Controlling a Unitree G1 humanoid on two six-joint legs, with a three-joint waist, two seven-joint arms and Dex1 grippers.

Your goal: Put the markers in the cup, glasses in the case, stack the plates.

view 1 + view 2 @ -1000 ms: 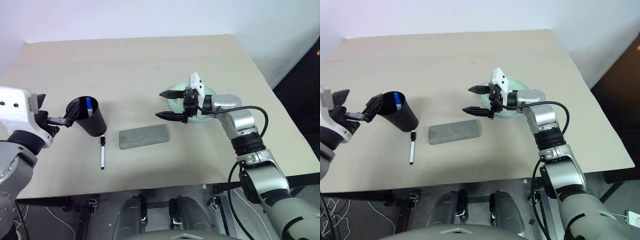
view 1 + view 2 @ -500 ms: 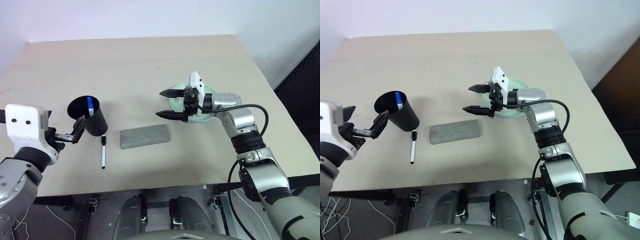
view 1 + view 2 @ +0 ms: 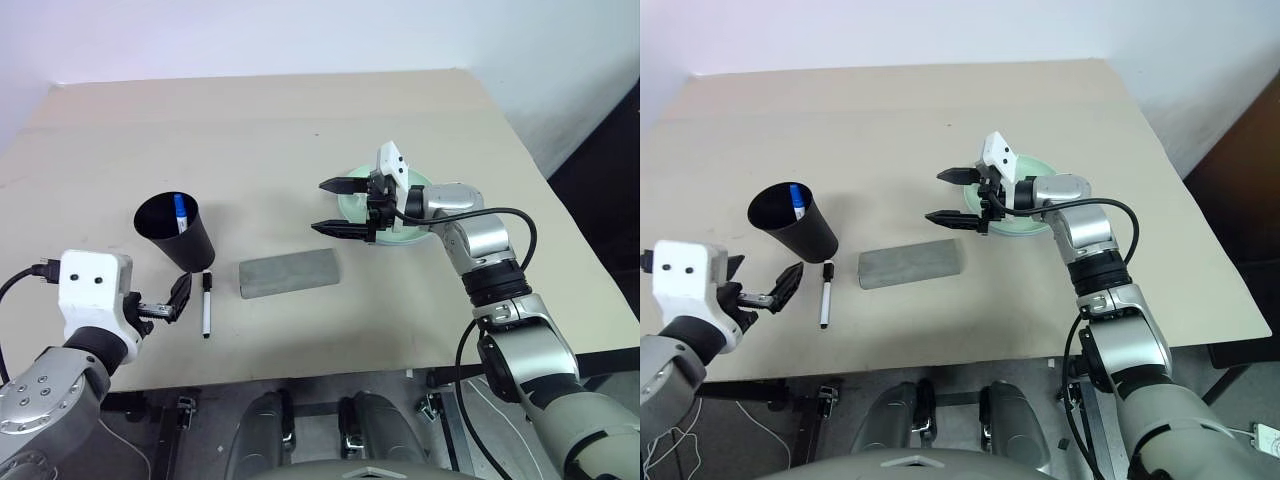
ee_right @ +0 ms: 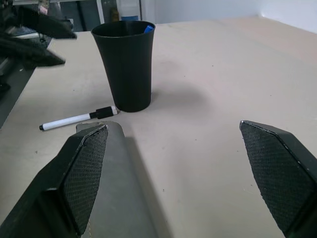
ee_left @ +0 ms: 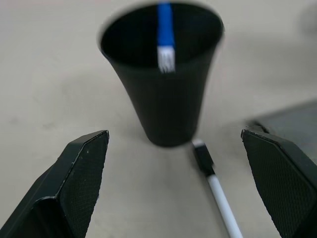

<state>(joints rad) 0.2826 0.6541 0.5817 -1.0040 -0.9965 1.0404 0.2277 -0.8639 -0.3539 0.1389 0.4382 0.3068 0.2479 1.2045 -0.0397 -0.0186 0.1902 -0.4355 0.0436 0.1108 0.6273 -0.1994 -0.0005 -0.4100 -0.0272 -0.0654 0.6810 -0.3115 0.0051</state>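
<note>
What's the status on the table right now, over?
Left gripper and right gripper: jaws open, empty. Blue-capped white marker stands in the tall black plastic cup; black-capped white marker lies on the table beside it. Nothing blocking.

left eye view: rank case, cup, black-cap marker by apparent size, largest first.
1. cup and case: too alike in apparent size to rank; the cup stands upright, the case lies flat.
2. black-cap marker: clearly the smallest, slim and shorter than the case.
</note>
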